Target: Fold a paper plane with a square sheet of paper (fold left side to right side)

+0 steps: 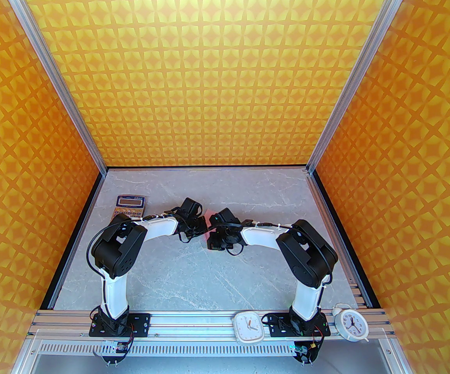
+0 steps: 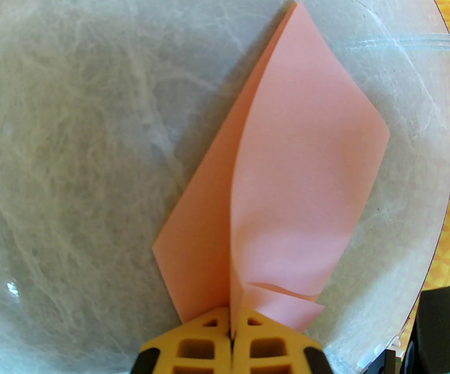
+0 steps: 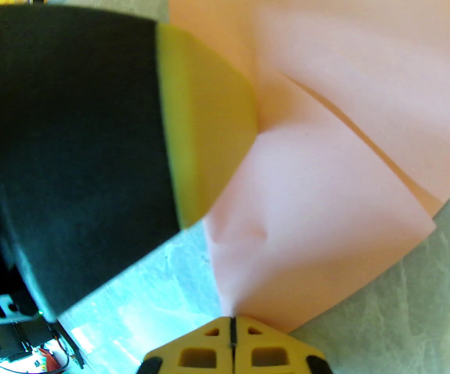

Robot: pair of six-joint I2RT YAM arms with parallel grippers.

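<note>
A: What is the left gripper (image 2: 231, 318) doing?

B: Its fingers are pressed together on a near corner of the paper (image 2: 295, 150), which is nipped in the slit between them. The right gripper (image 3: 232, 320) looks the same: closed, with a point of the paper running into its tips.

A: And the paper itself?

B: It is pale pink, plain and already doubled. One layer appears to lie flat on the table (image 2: 73, 131). The upper layer bows up in a soft curve, with a small wrinkle near the left pinch. From above the paper is a pink sliver between the two wrists, mid-table, right of the calculator (image 1: 129, 205).

A: How would it handle?

B: It looks very light and limp (the raised layer sags in the middle). It would crease easily by accident and probably slide on the smooth top. It is best taken at corners or edges, as here, with a gentle pull so it neither tears nor buckles. A fold would want the layers lined up before pressing.
</note>
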